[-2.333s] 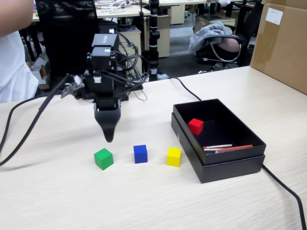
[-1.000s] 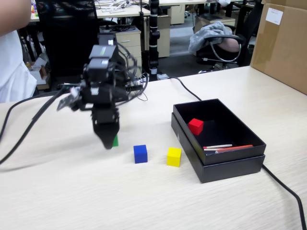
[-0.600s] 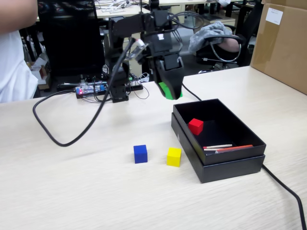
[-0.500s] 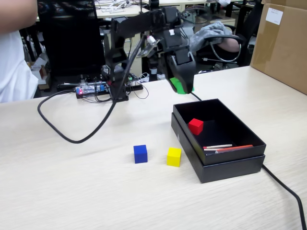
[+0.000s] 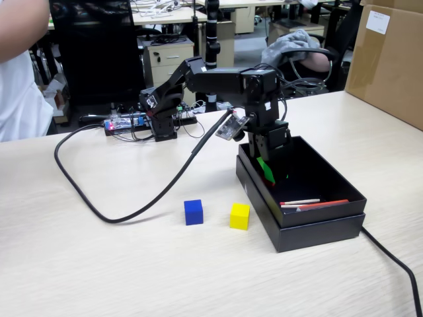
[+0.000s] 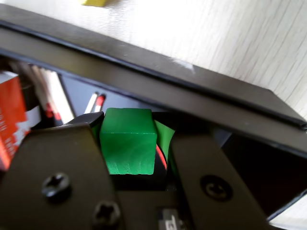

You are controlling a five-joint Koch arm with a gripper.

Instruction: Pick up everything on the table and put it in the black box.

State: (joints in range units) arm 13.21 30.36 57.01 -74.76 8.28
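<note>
The table (image 5: 99, 264) spreads pale and wide under me, with my thick black cable (image 5: 132, 214) looping across it. Toward the right side of the fixed view sits the black box (image 5: 317, 228), and my arm reaches over its near-left wall so that my gripper (image 5: 266, 170) hangs down inside it. The gripper is clamped on the green cube (image 6: 128, 140): the wrist view shows the cube seated squarely between the jaws, pressed on both sides.

What matters for the release is what lies directly beneath. The box floor is below the cube, and a red cube (image 6: 12, 117) sits close beside my gripper just right of the green cube in the wrist view, at the box's back-left end; whether it touches the gripper I cannot tell. The thin red and white sticks (image 5: 310, 203) lie further toward the near-right end of the box, apart from me. So the cube is already within the walls, and I judge that simply parting the jaws should drop it in, perhaps against the red one.

Still out on the table, left of the box, stand the blue cube (image 5: 193, 212) and the yellow cube (image 5: 239, 216), the yellow one nearer the box wall.
</note>
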